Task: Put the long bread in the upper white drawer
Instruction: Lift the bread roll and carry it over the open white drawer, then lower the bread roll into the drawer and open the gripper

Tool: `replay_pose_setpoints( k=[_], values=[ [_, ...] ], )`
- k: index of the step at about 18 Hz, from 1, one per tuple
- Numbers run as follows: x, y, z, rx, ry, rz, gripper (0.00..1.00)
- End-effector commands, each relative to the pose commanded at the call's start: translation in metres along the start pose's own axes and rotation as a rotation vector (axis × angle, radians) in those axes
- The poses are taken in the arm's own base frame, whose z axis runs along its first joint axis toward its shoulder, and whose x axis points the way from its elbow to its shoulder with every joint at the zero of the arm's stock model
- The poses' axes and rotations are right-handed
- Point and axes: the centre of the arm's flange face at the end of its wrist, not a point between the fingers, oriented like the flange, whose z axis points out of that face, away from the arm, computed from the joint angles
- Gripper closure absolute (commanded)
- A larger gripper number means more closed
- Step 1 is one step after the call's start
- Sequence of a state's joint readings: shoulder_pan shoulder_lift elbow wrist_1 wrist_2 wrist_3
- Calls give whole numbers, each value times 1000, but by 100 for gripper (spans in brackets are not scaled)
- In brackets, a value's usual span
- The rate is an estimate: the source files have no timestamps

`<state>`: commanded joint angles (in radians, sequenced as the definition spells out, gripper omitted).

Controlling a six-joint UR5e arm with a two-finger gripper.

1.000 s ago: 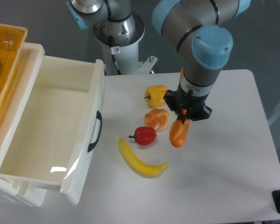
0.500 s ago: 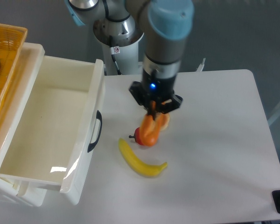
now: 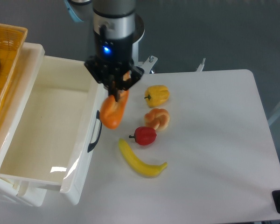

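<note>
My gripper [image 3: 115, 89] is shut on the long bread [image 3: 114, 111], an orange-tan toy baguette that hangs down from the fingers, tilted. It is held in the air above the front wall of the upper white drawer [image 3: 42, 126], just over the black handle [image 3: 96, 132]. The drawer is pulled open and its inside is bare cream-white. The fingertips are partly hidden by the bread and the wrist.
On the white table [image 3: 214, 149] lie a yellow pepper [image 3: 157, 95], a round knotted bun [image 3: 157, 118], a red pepper [image 3: 144, 135] and a banana [image 3: 140, 159]. A yellow woven basket [image 3: 2, 60] with something green sits at the far left. The robot base [image 3: 119, 46] stands behind.
The arm has swung left with the long bread, from right of the bun, over the red pepper, to above the drawer's front wall. The other toys have not moved.
</note>
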<state>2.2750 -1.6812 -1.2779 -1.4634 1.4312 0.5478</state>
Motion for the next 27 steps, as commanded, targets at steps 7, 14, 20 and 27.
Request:
replay_pose_setpoints(
  k=[7, 14, 20, 27],
  values=[
    [27, -27, 15, 3, 21, -14, 100],
    [51, -49, 53, 4, 12, -10, 100],
    [82, -57, 82, -43, 24, 34, 100],
    [99, -49, 113, -84, -9, 91, 50]
  ],
)
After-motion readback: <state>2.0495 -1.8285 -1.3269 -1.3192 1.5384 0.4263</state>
